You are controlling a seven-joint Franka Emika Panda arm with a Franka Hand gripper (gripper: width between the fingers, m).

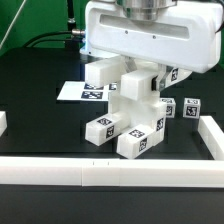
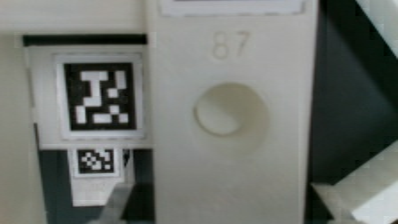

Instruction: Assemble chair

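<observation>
Chair [image 1: 128, 115] stands upright at frame centre, straight below my gripper [image 1: 140, 66]; the jaws clamp it.

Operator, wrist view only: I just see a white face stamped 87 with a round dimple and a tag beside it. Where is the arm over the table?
Observer: The arm's white head hangs directly over the partly built chair, which stands in the middle of the black table.
Operator: Any loose parts nearby?
Observer: Two tagged cubes sit on the exterior view's right of the chair: the inner cube and the outer cube.
Operator: And the marker board?
Observer: The marker board lies flat behind the chair, toward the exterior view's left.
</observation>
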